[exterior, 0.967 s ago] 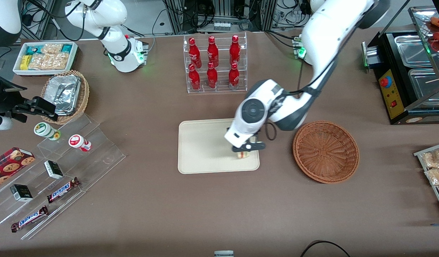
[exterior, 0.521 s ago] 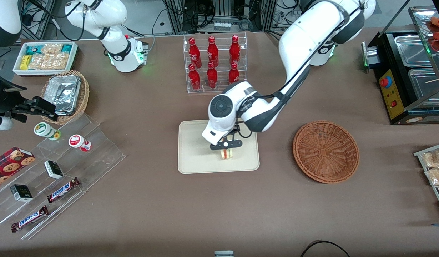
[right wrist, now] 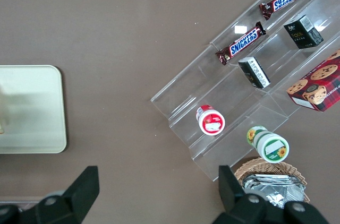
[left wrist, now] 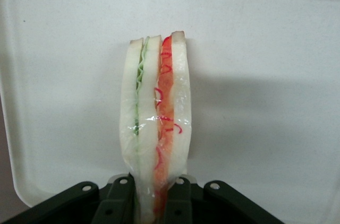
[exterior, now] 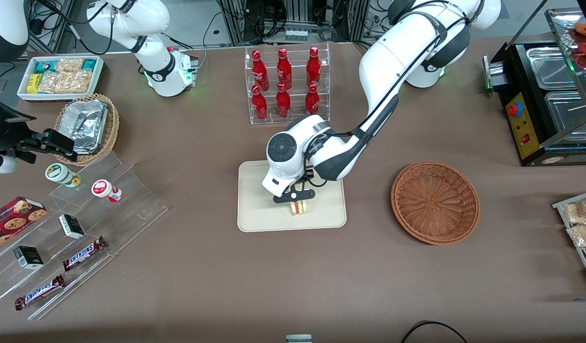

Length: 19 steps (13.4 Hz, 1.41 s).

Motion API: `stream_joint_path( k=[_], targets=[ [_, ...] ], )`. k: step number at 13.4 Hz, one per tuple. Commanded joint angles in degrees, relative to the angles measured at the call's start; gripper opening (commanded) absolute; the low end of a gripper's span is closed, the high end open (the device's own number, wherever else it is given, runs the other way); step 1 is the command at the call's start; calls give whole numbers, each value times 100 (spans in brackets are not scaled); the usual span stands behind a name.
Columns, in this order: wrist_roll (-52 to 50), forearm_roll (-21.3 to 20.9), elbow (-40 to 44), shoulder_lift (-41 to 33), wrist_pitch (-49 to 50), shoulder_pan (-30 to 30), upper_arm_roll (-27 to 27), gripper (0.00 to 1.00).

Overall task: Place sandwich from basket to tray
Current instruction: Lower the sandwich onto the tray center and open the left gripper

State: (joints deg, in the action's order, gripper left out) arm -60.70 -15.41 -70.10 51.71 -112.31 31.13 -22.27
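Note:
The sandwich point(exterior: 299, 207) point(left wrist: 155, 123), a wrapped wedge of white bread with green and red filling, hangs over the middle of the cream tray point(exterior: 259, 214) point(left wrist: 265, 75). My gripper point(exterior: 297, 201) point(left wrist: 154, 205) is shut on one end of it, a black finger pressed on each bread face. Whether the sandwich's free end touches the tray floor I cannot tell. The reddish-brown wicker basket point(exterior: 435, 202) stands beside the tray toward the working arm's end of the table, with nothing in it. The right wrist view catches a corner of the tray point(right wrist: 32, 110).
A clear rack of red bottles point(exterior: 286, 85) stands just farther from the camera than the tray. Clear stepped shelves point(exterior: 78, 224) with snack bars, boxes and cups lie toward the parked arm's end, beside a tan basket of foil trays point(exterior: 85, 127). A black food warmer point(exterior: 545, 95) stands at the working arm's end.
My gripper has carried the sandwich from the tray's basket-side edge to over its middle, and the arm has swung the same way. The basket has stayed put.

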Motion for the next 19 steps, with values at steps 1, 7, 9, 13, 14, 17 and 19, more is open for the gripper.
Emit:
stream_joint_path(
  k=[1,7,9,13,14,17,19],
  targets=[
    [-258,-76,268,173,139,104,56,0],
    [-179,-58,268,121,95,78,56,100],
    [-170,-41,268,-10,130,43,38,100],
    [-144,-23,268,-432,411,43,3,100],
    [-109,-23,268,-494,498,34,-6,100],
    [153,-14,251,-853,788,-36,12,100],
    [418,-14,207,-1153,1190,-220,21,100]
  ],
)
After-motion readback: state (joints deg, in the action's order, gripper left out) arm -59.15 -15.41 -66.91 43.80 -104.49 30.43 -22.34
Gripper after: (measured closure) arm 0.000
